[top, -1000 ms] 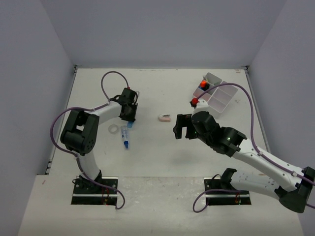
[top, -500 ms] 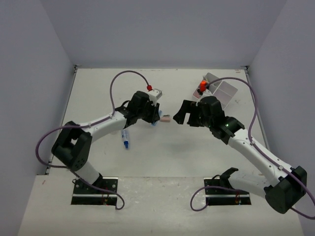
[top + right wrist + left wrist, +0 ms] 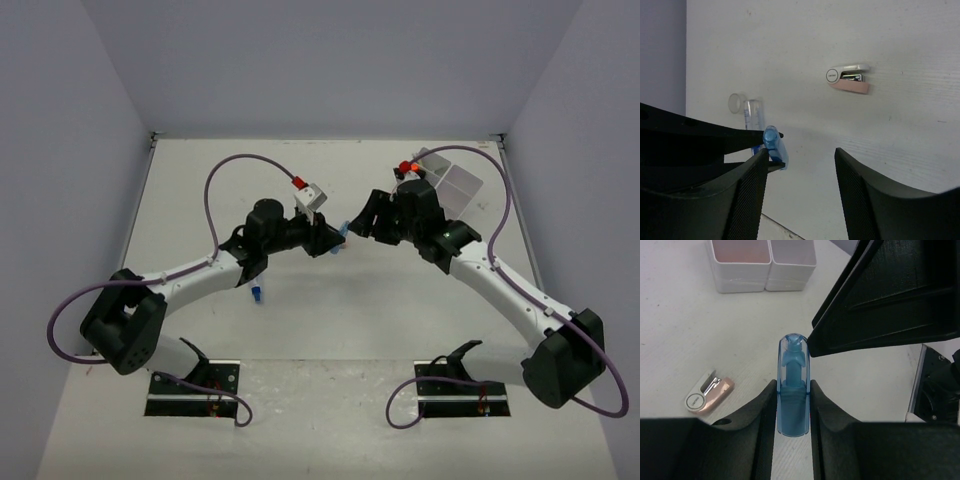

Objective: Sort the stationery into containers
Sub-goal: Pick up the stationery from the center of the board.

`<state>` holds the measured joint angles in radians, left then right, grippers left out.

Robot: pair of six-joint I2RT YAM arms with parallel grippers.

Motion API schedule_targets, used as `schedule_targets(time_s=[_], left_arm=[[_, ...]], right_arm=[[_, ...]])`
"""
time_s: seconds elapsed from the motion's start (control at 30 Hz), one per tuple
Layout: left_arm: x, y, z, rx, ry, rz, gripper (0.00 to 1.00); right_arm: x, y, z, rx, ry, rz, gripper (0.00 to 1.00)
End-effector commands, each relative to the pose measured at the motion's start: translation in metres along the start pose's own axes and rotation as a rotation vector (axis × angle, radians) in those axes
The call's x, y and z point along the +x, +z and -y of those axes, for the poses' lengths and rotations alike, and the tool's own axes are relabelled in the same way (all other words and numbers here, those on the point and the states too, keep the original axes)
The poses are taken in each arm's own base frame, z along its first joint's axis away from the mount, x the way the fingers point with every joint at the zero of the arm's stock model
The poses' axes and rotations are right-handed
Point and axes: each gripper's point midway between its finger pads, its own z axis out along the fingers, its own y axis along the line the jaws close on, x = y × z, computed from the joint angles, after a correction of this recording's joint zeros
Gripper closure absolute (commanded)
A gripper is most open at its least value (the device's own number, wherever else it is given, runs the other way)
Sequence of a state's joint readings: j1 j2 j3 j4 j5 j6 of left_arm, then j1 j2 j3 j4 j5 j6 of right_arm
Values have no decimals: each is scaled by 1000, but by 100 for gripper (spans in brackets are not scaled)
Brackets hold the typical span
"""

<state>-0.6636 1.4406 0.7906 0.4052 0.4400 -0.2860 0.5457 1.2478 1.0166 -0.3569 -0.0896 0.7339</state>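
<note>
- L gripper is clamping on a blue pen. Its fingers are pressing both sides of the translucent blue capped end, which is sticking out past the tips. The rest of the pen is showing too.
- In top view the L arm is reaching to the table ctr, a bit toward 12 o'clock. The pen's blue tip is pointing approx 2 o'clock, toward the R gripper.
- R gripper is standing apart. In its wrist view bare tabletop is showing btwn the two fingers, w/ nothing held.
- The pen tip is sitting just beside the R finger on the 9 o'clock side of that view, not btwn the pair. Can't tell whether the tip and finger are touching.
- White divided tray is lying at approx 1 o'clock on the table, partly behind the R arm. In L wrist view it is showing at 11 o'clock from the pen, w/ two compartments in sight, one looking pinkish inside.
- Small pink-and-white item is lying flat on the table at approx 8 o'clock from the pen in L wrist view, well apart from the tray.
- Clear tape roll and blue marker are lying just beside each other at 10 o'clock from the pen tip in R wrist view. In top view the marker is peeking out under the L arm, approx 7 o'clock from ctr.
</note>
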Motion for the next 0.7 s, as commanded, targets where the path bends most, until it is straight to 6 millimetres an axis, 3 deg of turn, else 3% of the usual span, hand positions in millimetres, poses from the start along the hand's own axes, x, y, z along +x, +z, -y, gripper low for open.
schedule_targets(time_s=[0.0,0.13,0.23,0.33,0.37,0.43,0.5,0.57,0.67], left_arm=[[-33,0,24,103,43,99,100],[-33,3,30,128,43,99,100],[-35,4,36,153,42,105,100],[-39,4,38,162,44,118,100],[-41,5,37,158,45,122,100],[-44,6,34,140,45,126,100],[-46,7,31,123,46,130,99],[-47,9,27,103,37,130,70],[-44,11,15,26,9,109,0]], right_arm=[[-9,-4,-23,-104,-1,26,45],[-6,3,-23,-104,-6,2,56],[-2,11,-21,-101,-3,-22,71],[4,17,-19,-101,8,-42,75],[6,18,-19,-105,11,-48,80],[9,19,-18,-105,20,-62,100],[11,18,-17,-107,26,-64,100],[11,18,-14,-94,32,-62,100],[-6,17,1,-30,46,3,100]])
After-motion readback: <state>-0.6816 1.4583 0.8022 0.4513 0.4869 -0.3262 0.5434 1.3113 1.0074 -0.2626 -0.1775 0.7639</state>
